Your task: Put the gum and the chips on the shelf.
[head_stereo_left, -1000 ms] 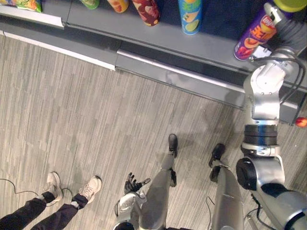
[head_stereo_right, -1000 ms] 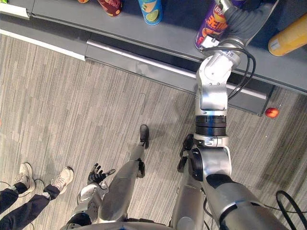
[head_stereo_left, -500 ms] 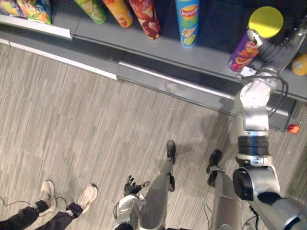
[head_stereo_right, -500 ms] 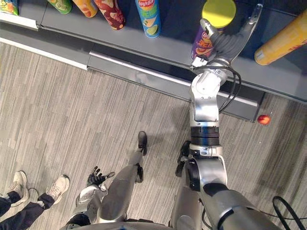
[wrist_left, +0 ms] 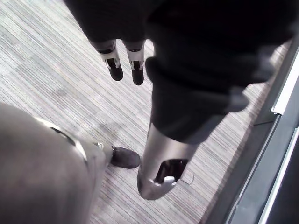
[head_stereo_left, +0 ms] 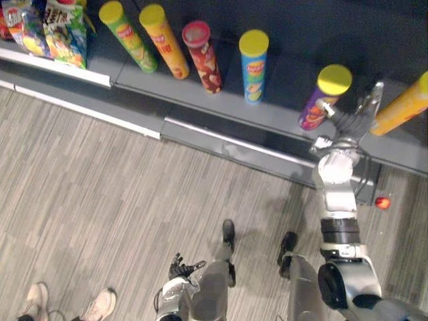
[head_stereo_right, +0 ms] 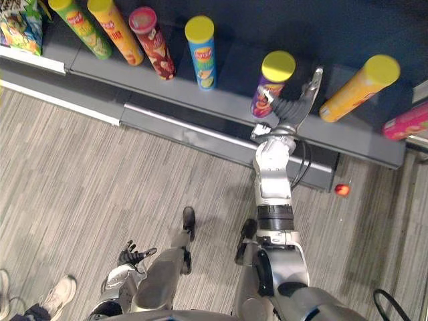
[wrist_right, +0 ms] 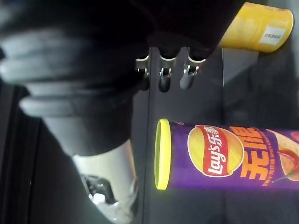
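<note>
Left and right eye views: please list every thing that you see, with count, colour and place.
long shelf: one, dark grey, across the top
cylindrical chip cans: six, green, orange, dark red, blue, purple, yellow-orange, standing in a row on it
pink can: one, shelf's right end, cut off
snack bags: several, colourful, shelf's left end
small red ball: one, floor below shelf
person's shoes: two, pale, floor lower left
right hand: open, beside purple can
left hand: open, beside left thigh

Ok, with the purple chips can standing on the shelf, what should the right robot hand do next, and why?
Probably draw the right robot hand straight back off the shelf. The purple chips can stands upright, and the wrist view shows the open fingers apart from it, so it looks released; a straight retreat should avoid tipping it.
</note>
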Available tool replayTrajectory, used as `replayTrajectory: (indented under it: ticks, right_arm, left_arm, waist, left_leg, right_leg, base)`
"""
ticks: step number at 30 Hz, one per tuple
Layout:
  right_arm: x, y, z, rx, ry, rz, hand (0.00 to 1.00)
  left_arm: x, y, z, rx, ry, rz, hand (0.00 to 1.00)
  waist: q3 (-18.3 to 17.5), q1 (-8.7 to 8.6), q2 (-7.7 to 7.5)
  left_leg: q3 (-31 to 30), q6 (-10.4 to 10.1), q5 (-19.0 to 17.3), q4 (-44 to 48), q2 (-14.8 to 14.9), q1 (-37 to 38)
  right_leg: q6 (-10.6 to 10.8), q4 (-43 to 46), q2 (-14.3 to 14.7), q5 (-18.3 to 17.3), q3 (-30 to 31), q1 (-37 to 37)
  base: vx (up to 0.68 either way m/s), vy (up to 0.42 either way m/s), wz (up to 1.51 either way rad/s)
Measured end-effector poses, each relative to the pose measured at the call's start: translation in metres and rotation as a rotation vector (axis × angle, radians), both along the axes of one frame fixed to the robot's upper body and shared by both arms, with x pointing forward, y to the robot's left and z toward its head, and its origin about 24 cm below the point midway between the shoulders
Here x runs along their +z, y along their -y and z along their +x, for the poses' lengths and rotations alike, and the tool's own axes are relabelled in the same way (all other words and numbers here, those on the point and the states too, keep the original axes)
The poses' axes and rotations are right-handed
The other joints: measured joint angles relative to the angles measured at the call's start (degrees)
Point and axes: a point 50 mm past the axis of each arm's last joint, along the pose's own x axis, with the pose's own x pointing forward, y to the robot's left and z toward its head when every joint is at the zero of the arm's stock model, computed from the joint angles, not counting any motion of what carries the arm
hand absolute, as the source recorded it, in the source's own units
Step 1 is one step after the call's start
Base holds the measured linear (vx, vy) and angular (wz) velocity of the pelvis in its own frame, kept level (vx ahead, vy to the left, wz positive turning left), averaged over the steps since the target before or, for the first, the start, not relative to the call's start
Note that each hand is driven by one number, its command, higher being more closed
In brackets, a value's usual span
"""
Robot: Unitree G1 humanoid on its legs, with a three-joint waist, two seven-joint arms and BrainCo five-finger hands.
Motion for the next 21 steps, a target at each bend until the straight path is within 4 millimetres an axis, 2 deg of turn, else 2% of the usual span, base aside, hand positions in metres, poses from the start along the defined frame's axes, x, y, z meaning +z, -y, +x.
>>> replayTrajectory:
  ticks: [1, 3, 7, 9, 10, 12, 15, 21]
  right_arm:
    - [-0.016, -0.002, -0.002, 0.017, -0.053, -0.013, 0.00]
    - [-0.035, -0.008, -0.003, 0.058, -0.114, -0.037, 0.00]
    - [-0.072, -0.012, -0.016, 0.122, -0.234, -0.102, 0.00]
    - [-0.103, -0.015, -0.031, 0.191, -0.343, -0.149, 0.00]
    - [-0.110, -0.016, -0.034, 0.215, -0.367, -0.159, 0.00]
    - [-0.136, -0.020, -0.052, 0.305, -0.459, -0.204, 0.00]
    - [-0.162, -0.025, -0.073, 0.400, -0.555, -0.224, 0.00]
    - [-0.212, -0.020, -0.129, 0.541, -0.771, -0.214, 0.00]
  left_arm:
    - [-0.002, -0.002, -0.005, -0.011, -0.019, 0.012, 0.00]
    - [-0.005, -0.006, -0.012, -0.017, -0.054, 0.026, 0.00]
    - [-0.012, -0.012, -0.024, -0.039, -0.123, 0.046, 0.00]
    - [-0.016, -0.015, -0.037, -0.050, -0.162, 0.063, 0.00]
    - [-0.017, -0.017, -0.039, -0.055, -0.171, 0.068, 0.00]
    - [-0.019, -0.022, -0.049, -0.040, -0.205, 0.072, 0.00]
    - [-0.023, -0.027, -0.063, -0.022, -0.243, 0.073, 0.00]
    - [-0.028, -0.036, -0.086, -0.009, -0.319, 0.076, 0.00]
  waist:
    - [-1.27, -0.11, -0.48]
    - [-2.71, -1.13, -1.01]
    - [-5.31, -1.91, -1.40]
    - [-7.25, -2.97, -1.85]
    - [-7.53, -3.11, -1.99]
    - [-9.09, -3.71, -2.39]
    - [-10.95, -4.49, -2.89]
    - [-14.74, -4.98, -3.09]
  left_leg:
    - [-0.06, -0.12, -0.35, 0.00, 0.17, 1.07]
    - [-0.22, -0.23, -0.65, 0.00, 0.47, 2.22]
    - [-0.97, -0.47, -1.56, 0.01, 0.90, 4.47]
    - [-1.59, -0.33, -2.25, 0.00, 0.87, 6.01]
    - [-1.57, -0.38, -2.47, 0.00, 0.83, 6.57]
    - [-1.37, -0.05, -3.40, 0.01, 0.77, 8.35]
    - [-1.18, 0.21, -4.26, 0.00, 0.71, 10.33]
    - [0.28, 0.73, -6.47, -0.01, 0.63, 15.03]
  right_leg:
    - [0.17, -1.11, 0.38, 0.14, -0.07, 1.59]
    - [0.60, -3.03, 1.01, 0.47, -0.21, 3.66]
    - [1.17, -7.98, 2.23, 2.18, -0.67, 8.29]
    - [1.61, -10.82, 2.65, 2.94, -1.06, 11.32]
    - [1.71, -11.38, 2.69, 3.09, -1.05, 12.13]
    - [2.06, -14.05, 3.07, 3.93, -0.89, 14.94]
    - [2.26, -15.82, 3.29, 4.16, -0.76, 17.50]
    - [2.47, -18.56, 3.71, 4.30, 0.52, 22.50]
  base:
    - [0.08, -0.006, -0.04]
    - [0.08, -0.005, -0.03]
    - [0.08, 0.003, -0.01]
    - [0.09, 0.026, 0.09]
    - [0.11, 0.040, -0.01]
    - [0.08, 0.035, -0.05]
    - [0.08, 0.023, -0.04]
    - [0.09, 0.010, -0.14]
